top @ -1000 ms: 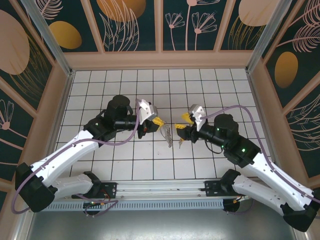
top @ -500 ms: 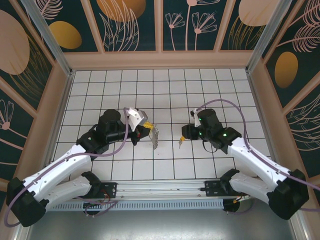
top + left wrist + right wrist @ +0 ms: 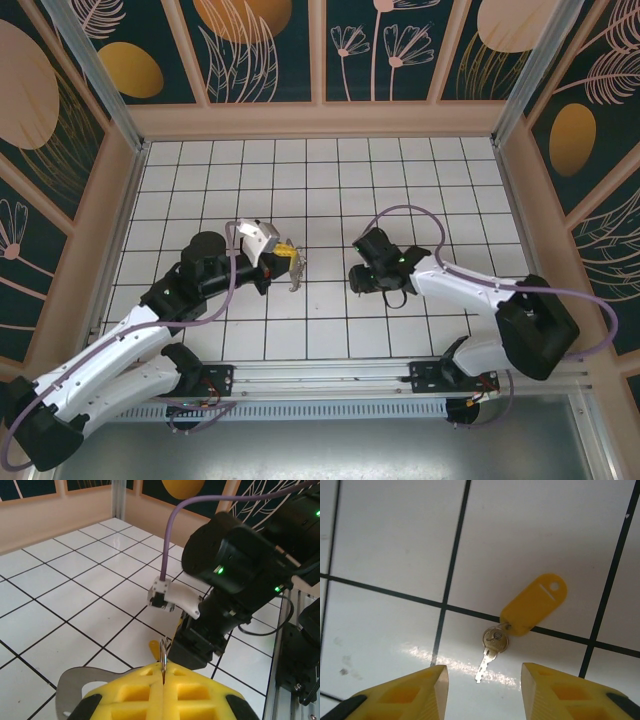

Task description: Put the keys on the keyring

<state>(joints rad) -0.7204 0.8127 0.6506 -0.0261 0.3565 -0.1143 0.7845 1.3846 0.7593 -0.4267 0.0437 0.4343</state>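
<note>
My left gripper (image 3: 287, 250) is shut on the keyring (image 3: 163, 656). The ring is a thin grey metal loop, seen edge-on between the yellow pads (image 3: 135, 692) in the left wrist view. In the top view the keyring (image 3: 297, 271) hangs silvery below the fingers. A flat grey metal piece (image 3: 70, 690) shows low left of the pads. A silvery key (image 3: 492, 647) with a yellow tag (image 3: 534, 604) lies flat on the floor tiles. My right gripper (image 3: 484, 672) points down just above it, open, its tips either side of the key's blade and not touching it.
The right arm's black wrist (image 3: 235, 575) is close in front of my left gripper. A purple cable (image 3: 400, 215) loops above the right arm. The pen's wooden walls (image 3: 320, 118) ring the white tiled floor (image 3: 400, 170). A metal rail (image 3: 330, 375) runs along the near edge.
The left arm drew leftward and the right arm nearer. The left gripper carried the keyring left. The right gripper tipped down over the tagged key on the floor.
</note>
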